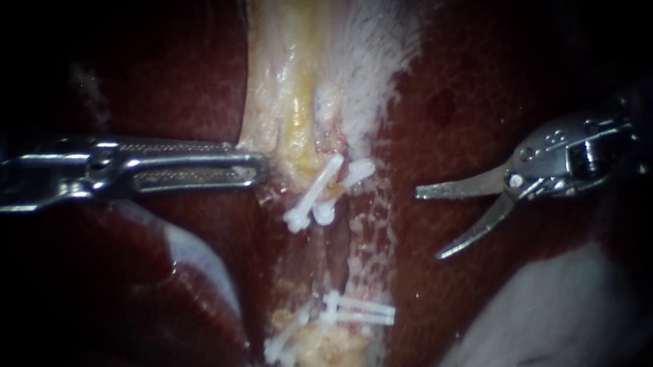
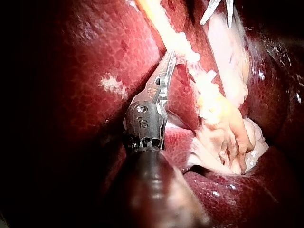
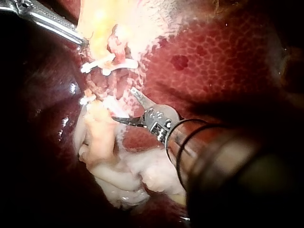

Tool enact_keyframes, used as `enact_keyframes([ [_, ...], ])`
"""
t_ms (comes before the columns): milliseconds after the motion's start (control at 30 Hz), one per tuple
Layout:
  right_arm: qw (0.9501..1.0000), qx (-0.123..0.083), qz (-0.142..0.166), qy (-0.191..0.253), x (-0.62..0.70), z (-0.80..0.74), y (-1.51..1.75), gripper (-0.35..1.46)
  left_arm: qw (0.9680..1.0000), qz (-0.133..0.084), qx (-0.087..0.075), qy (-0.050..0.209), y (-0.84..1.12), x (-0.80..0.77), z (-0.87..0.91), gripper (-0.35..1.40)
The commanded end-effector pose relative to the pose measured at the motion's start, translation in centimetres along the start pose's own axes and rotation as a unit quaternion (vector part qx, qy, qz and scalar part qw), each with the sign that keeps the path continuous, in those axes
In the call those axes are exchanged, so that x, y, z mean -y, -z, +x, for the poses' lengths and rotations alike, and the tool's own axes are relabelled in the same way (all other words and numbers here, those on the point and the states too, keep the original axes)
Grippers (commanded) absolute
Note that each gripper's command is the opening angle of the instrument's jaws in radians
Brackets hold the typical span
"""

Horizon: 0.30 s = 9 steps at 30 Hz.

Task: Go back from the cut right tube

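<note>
Right instrument (image 1: 429, 225) is hanging over the liver (image 1: 475, 84), near the right side of the clipped strip and not touching it. Its two thin blades are standing wide apart with nothing between them. The right wrist view is showing the same open gap.

Left instrument (image 1: 260, 165) is coming in level from the left. Its long toothed jaws are lying nearly together, tips pinching the left edge of the pale tissue strip (image 1: 295, 91) just above the upper clips (image 1: 325, 190).

Cut right tube (image 1: 360, 283) is lying in the right half of that strip, between the upper clips and the lower clips (image 1: 361, 311). A short reddish stump is showing just above the lower pair, but the cut ends are too ragged to trace.

Dark red liver is lying behind all of it, on both sides of the strip.
</note>
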Motion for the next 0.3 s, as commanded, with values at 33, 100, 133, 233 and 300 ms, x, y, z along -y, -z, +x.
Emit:
enact_keyframes([
  [33, 1.0000, 0.000, 0.000, 0.000, 0.00, 0.00, 0.00, 1.45, 1.0000, 0.000, 0.000, 0.000, 0.00, 0.00, 0.00, -0.23],
  [100, 1.0000, 0.000, 0.000, 0.000, 0.00, 0.00, 0.00, 1.45, 1.0000, 0.000, 0.000, 0.000, 0.00, 0.00, 0.00, -0.23],
  [133, 1.0000, 0.000, 0.000, 0.000, 0.00, 0.00, 0.00, 1.45, 1.0000, 0.000, 0.000, 0.000, 0.00, 0.00, 0.00, -0.23],
  [233, 1.0000, 0.000, 0.000, 0.000, 0.00, 0.00, 0.00, 1.45, 1.0000, 0.000, 0.000, 0.000, 0.00, 0.00, 0.00, -0.23],
  [300, 1.0000, 0.000, 0.000, 0.000, 0.00, 0.01, 0.00, 1.45, 1.0000, 0.000, 0.000, 0.000, 0.00, 0.00, 0.00, -0.23],
])
